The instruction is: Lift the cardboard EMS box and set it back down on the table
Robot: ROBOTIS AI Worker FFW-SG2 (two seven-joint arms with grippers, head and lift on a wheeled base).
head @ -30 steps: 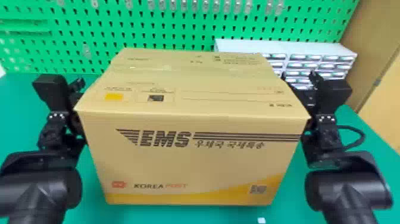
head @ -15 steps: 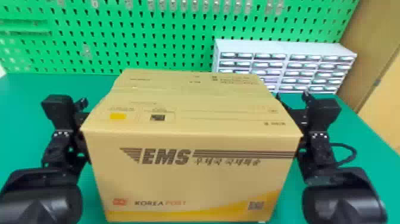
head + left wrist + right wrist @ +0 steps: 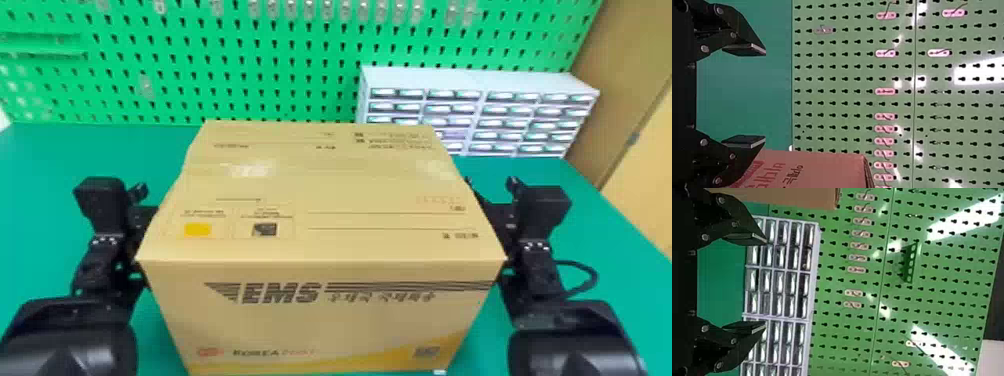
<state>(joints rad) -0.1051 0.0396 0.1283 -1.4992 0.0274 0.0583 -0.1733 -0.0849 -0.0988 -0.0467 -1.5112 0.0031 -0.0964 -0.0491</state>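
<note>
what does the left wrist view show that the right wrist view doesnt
Left wrist view: the open left gripper and lettering on the box.
Right wrist view: the open right gripper, the drawer cabinet and a green holder.
Both: part of the box, the green table and the pegboard.

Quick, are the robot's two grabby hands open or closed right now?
Left end effector: open, nothing between its fingers, beside the box.
Right end effector: open too, nothing between its fingers, on the box's other side.
</note>
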